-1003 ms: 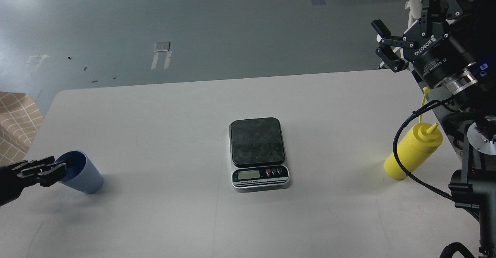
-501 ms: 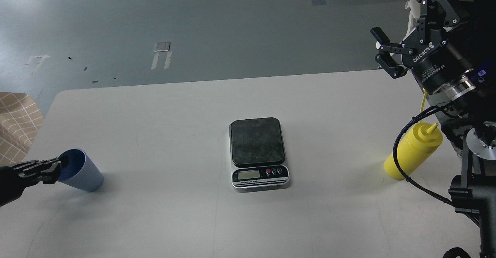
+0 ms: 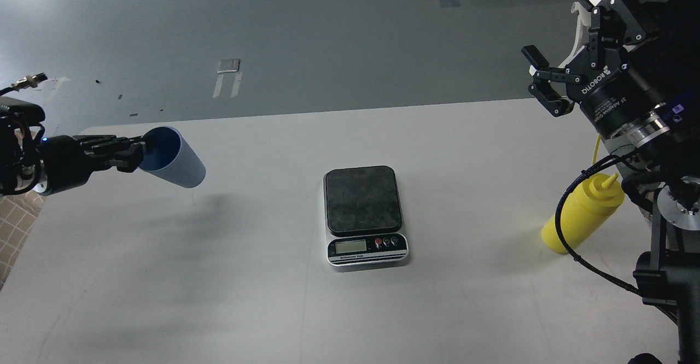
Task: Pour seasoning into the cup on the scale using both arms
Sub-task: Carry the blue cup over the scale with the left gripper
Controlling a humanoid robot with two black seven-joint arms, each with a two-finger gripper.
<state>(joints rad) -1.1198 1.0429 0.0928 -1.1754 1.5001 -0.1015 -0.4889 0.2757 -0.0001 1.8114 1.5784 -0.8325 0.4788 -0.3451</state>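
Note:
My left gripper [image 3: 143, 152] is shut on the rim of the light blue ribbed cup [image 3: 176, 160] and holds it in the air at the left, tilted with its mouth toward me. The scale [image 3: 365, 215] sits at the table's middle with its dark plate bare. The yellow squeeze bottle [image 3: 581, 212] stands at the right edge, partly behind a black cable. My right gripper [image 3: 555, 36] is open and empty, high above the table's far right corner, apart from the bottle.
The white table [image 3: 273, 298] ends close to the bottle on the right. A tan checked cloth [image 3: 13, 222] lies off the left edge. Grey floor lies beyond the far edge.
My left gripper has lifted the cup from the table's near left and carried it up and to the right. The right gripper has drifted slightly down.

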